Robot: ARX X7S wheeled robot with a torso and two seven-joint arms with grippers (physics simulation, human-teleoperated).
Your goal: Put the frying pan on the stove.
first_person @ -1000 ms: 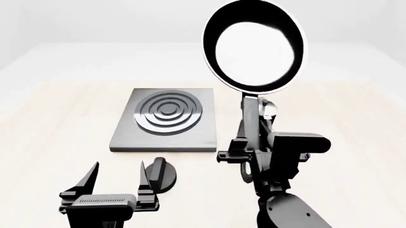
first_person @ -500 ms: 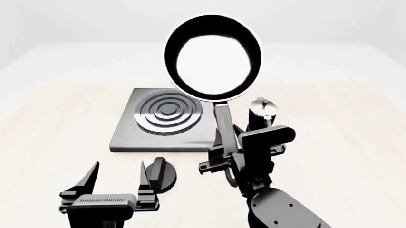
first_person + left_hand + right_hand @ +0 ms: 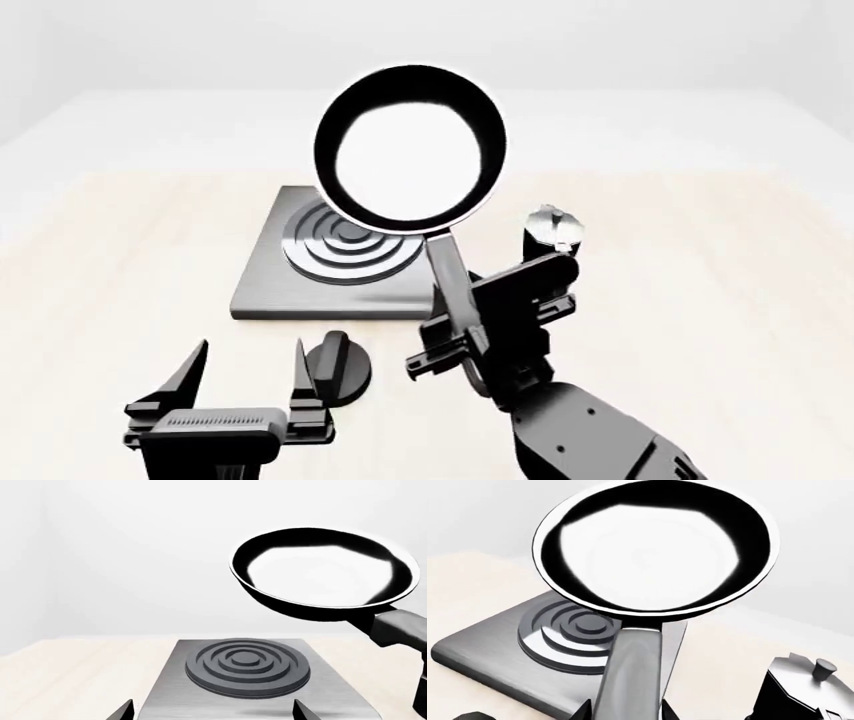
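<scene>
The right gripper, jaws clamped on the handle, has swung the frying pan leftward, so it now hangs in the air above the stove, near its right half, not yet touching. Lowering it onto the rings looks next. The left gripper waits open over the counter, empty.

The pan is showing glossy black walls around a bright white-shining inside, with a thin pale rim and a black handle. The stove is showing brushed grey metal, its concentric burner rings dark grey. The knob is showing black. The moka pot is gleaming silver on top. The table is showing pale beige wood grain.
</scene>
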